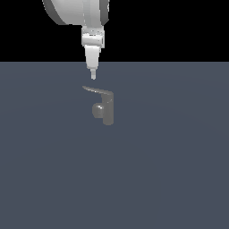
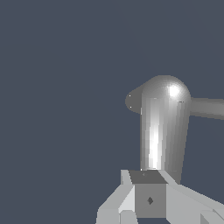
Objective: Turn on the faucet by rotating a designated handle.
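Standing upright on the flat slate-grey floor (image 1: 170, 179), the faucet (image 1: 107, 112) sat a little above the middle of the exterior view, its cylindrical body dull grey and its rounded stubby spout (image 1: 97, 109) bulging toward that view's left. From the top of the body the handle (image 1: 96, 91) ran out as a thin tapering lever, pointing to the exterior view's left and slightly upward. Beyond it, the gripper (image 1: 93, 76) hung point-down from the big white arm (image 1: 76, 11), its tip close over the free end of the lever but apart from it. Its fingers looked drawn together into one narrow point, with no gap showing between them and nothing held. In the wrist view the fingers (image 2: 148, 199) lay near the shiny lever (image 2: 162, 131), not touching it.
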You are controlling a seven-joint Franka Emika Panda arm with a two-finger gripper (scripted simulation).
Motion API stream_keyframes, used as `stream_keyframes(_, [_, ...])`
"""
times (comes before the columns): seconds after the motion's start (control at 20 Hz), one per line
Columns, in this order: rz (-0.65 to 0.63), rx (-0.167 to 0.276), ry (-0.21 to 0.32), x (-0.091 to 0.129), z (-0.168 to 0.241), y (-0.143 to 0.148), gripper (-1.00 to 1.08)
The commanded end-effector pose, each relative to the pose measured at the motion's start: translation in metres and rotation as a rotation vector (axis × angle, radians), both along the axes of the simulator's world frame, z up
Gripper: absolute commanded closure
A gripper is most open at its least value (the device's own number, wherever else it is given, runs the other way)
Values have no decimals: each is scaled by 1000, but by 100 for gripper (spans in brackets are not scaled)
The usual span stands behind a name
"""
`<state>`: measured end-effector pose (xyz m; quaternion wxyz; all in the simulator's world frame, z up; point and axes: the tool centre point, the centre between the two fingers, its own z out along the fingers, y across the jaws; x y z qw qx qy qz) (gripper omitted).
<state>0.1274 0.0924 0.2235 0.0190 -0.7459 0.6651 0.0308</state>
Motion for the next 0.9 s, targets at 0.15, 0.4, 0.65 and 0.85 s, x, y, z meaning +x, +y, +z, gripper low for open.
stream_keyframes(0.15, [-80, -41, -8, 14, -30, 12, 108])
stream_keyframes(0.4, [-119, -63, -14, 20, -45, 19, 108])
stream_keyframes(0.65, [-132, -71, -16, 22, -51, 21, 108])
stream_keyframes(0.85, [-130, -70, -15, 21, -51, 21, 108])
